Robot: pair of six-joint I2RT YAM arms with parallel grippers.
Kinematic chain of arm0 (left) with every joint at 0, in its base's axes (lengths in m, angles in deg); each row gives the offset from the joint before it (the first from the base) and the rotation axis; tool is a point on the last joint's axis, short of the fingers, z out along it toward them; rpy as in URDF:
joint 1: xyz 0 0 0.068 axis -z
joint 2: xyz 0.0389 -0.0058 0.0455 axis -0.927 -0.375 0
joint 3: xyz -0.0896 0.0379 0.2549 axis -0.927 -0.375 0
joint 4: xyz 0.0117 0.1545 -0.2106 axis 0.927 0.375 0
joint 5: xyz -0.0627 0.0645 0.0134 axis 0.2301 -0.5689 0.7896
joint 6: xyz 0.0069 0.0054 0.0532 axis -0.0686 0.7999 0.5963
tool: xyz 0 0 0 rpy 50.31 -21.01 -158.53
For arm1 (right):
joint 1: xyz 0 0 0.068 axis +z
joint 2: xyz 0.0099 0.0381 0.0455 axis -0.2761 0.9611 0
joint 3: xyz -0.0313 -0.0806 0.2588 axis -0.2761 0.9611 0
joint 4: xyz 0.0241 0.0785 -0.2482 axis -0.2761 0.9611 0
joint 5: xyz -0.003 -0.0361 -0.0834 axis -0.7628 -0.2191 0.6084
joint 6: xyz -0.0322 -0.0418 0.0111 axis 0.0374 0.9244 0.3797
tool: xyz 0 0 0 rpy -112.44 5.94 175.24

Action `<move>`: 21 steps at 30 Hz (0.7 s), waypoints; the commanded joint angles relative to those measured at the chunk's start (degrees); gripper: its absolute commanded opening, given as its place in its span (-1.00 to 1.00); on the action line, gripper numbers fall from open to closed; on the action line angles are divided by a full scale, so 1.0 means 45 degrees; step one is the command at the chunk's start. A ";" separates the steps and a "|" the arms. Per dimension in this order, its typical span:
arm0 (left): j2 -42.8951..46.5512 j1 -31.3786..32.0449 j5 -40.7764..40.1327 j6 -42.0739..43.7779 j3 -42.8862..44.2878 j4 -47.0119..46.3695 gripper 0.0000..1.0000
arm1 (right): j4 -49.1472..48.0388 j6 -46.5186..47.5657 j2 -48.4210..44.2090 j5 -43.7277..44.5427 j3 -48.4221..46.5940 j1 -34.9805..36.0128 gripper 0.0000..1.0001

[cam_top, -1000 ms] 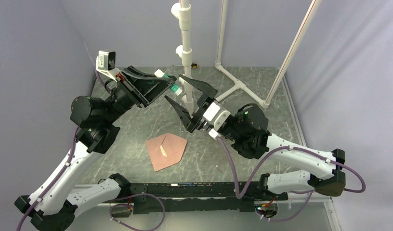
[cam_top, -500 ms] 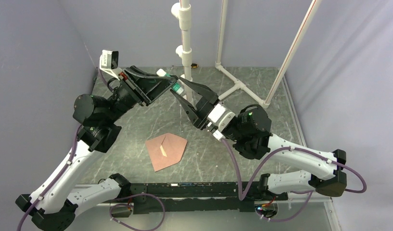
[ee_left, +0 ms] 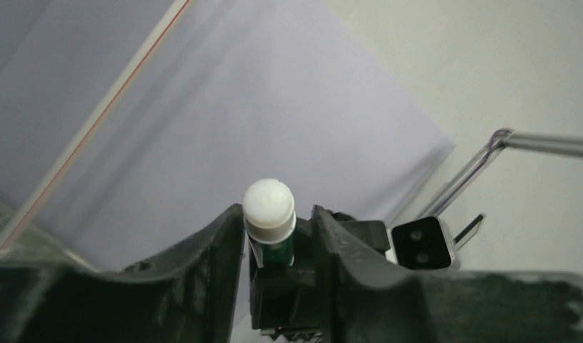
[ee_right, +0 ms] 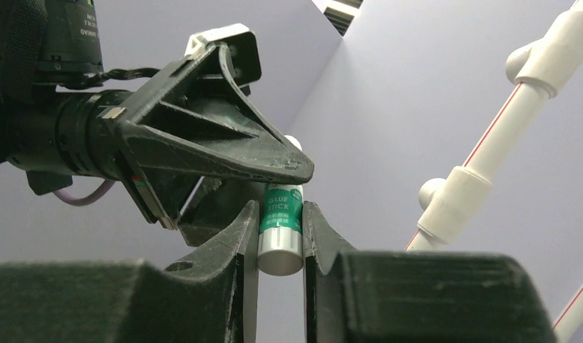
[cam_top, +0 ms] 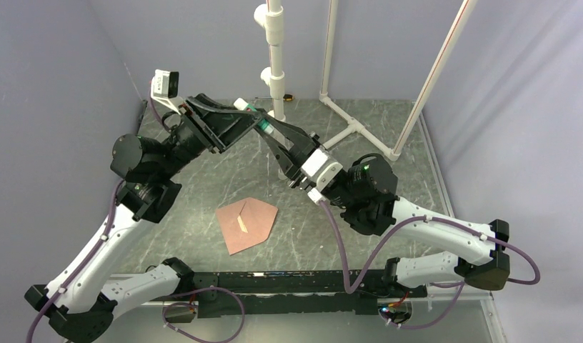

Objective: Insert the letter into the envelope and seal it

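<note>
My left gripper and right gripper are crowding each other in mid-air, the right one clamping the glue stick, the left one letting go of it. The post is standing just behind them, blocking the way back. Below, the envelope is lying under open air, my arms flanking it.

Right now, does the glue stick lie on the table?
No, the right gripper holds the glue stick in the air.
</note>
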State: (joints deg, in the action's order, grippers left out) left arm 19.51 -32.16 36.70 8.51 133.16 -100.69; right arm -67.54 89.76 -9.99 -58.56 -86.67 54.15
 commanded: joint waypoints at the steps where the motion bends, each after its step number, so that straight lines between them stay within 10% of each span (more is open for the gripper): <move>1: 0.0445 0.0107 0.0565 0.0750 0.0900 0.0639 0.17 | -0.0230 -0.0059 -0.0305 0.0362 -0.0204 -0.0027 -1.00; 7: 0.0891 0.0103 -0.0312 0.2598 0.2160 0.3449 0.79 | 0.1319 -0.0605 -0.1215 0.0095 0.0054 -0.0057 -1.00; 14: 0.0205 0.0107 -0.1723 0.3551 0.4429 0.8639 0.86 | 0.2437 -0.1709 -0.1909 0.0104 0.0119 -0.0076 -1.00; 21: -0.0739 0.0084 0.0150 0.2858 0.5629 0.9292 0.86 | 0.2927 -0.2336 -0.2240 -0.0223 0.0084 -0.0070 -1.00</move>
State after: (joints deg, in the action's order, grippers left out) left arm 19.59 -31.77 32.37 22.17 155.15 -63.78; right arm -55.59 82.35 -18.69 -58.56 -86.21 53.80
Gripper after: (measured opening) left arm 0.927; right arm 0.241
